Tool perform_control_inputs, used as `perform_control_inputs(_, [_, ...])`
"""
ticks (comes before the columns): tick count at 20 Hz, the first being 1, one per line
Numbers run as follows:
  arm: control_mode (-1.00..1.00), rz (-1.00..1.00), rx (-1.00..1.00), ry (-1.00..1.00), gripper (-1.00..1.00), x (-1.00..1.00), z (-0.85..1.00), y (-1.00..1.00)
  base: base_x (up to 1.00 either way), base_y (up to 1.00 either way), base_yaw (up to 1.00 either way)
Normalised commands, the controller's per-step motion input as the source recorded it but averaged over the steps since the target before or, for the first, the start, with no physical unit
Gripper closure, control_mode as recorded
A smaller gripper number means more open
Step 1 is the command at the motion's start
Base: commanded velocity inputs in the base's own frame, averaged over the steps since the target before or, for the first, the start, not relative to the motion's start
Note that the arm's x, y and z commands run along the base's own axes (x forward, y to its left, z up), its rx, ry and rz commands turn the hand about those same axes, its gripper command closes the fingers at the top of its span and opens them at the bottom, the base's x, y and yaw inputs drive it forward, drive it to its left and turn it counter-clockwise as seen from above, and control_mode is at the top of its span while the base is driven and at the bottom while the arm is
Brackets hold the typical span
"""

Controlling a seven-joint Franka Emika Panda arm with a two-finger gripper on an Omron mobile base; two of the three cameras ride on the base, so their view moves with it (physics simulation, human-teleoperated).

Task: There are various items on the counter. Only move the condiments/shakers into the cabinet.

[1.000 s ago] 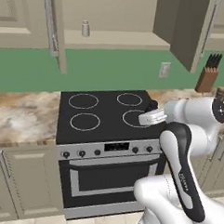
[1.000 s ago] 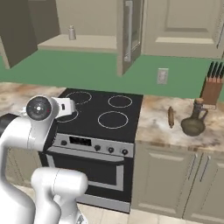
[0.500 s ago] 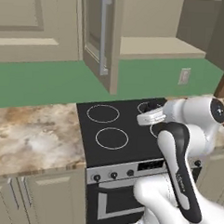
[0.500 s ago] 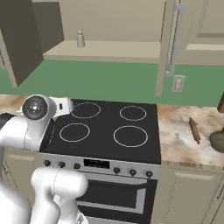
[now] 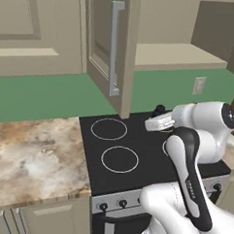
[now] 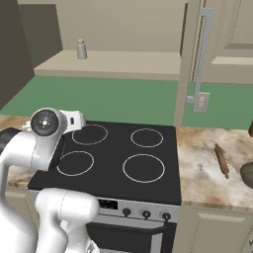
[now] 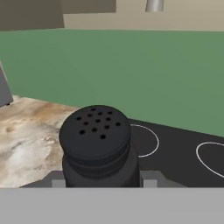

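Observation:
My gripper (image 5: 158, 117) is shut on the small black shaker (image 7: 96, 142), whose perforated top fills the middle of the hand view; its black cap (image 5: 159, 109) pokes up above the hand over the stovetop. The pale grey shaker (image 6: 81, 49) stands on the open cabinet's shelf (image 6: 118, 63), and its base (image 7: 154, 4) shows at the top of the hand view. The cabinet's door (image 5: 112, 50) hangs open with its silver bar handle facing me. The dark olive jug (image 6: 247, 174) is cut off at the right edge, on the counter (image 6: 205, 173).
A black four-ring stovetop (image 6: 123, 160) lies under the arm. A wooden rolling pin (image 6: 221, 159) rests on the counter to its right. Marbled worktop (image 5: 34, 153) stretches left of the stove. The open door edge (image 6: 194, 64) hangs above the stove's right side.
The whole picture has shifted and grown: the base has driven closer to the stove and open cabinet. The gripper still holds the black shaker at about the same height.

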Motion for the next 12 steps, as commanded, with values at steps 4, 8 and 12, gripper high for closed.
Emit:
perform_control_inputs(4, [1.00, 0.00, 0.00, 0.00, 1.00, 0.00, 0.00, 0.00, 0.69, -0.49, -0.06])
perform_control_inputs(8, [-1.00, 0.00, 0.06, -0.06, 1.00, -0.01, 0.59, -0.36, 0.04, -0.11, 0.00])
perform_control_inputs(12, [-1.00, 0.00, 0.05, -0.07, 1.00, -0.02, 1.00, -0.59, 0.00, 0.00, 0.00])
